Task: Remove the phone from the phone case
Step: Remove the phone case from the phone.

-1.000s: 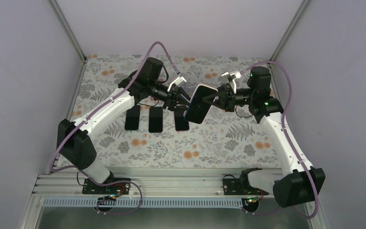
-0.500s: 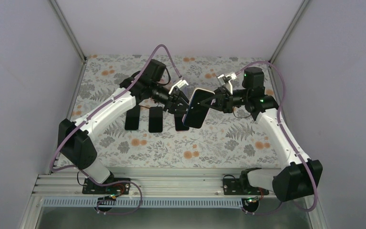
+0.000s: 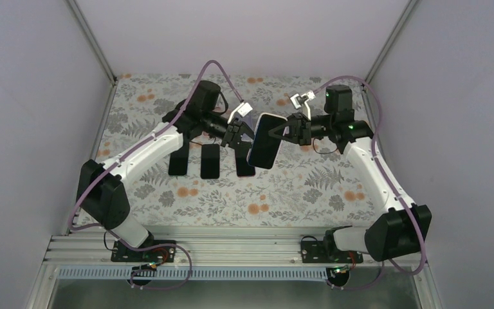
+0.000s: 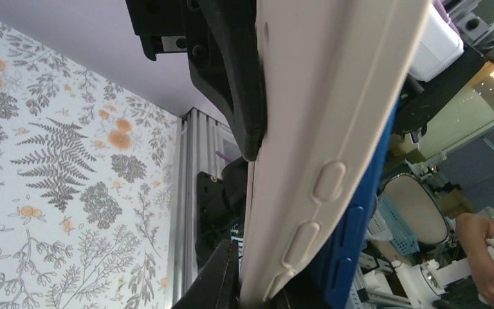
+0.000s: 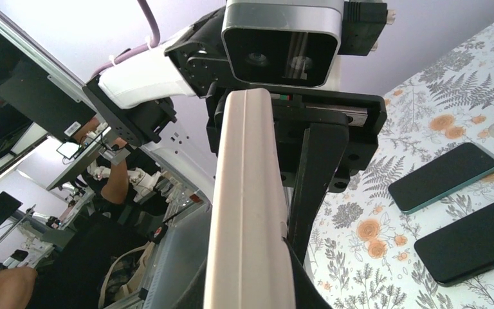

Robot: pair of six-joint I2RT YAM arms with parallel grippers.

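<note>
Left wrist: phone case (image 4: 334, 129) edge gripped by left fingers (image 4: 231, 77)

Matt smooth plastic phone case (image 5: 249, 212), glossy black-faced phone (image 3: 265, 140), matt printed table cover (image 3: 296, 190)

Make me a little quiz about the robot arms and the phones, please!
1. How many phones lie flat on the table in the top view? A) one B) three C) six
2. True or false: the left gripper and the right gripper are both shut on the phone case, holding it up in the air.
3. Fill in: the phone case is ____ coloured.
Key: 1 B. 2 true. 3 cream.
</note>
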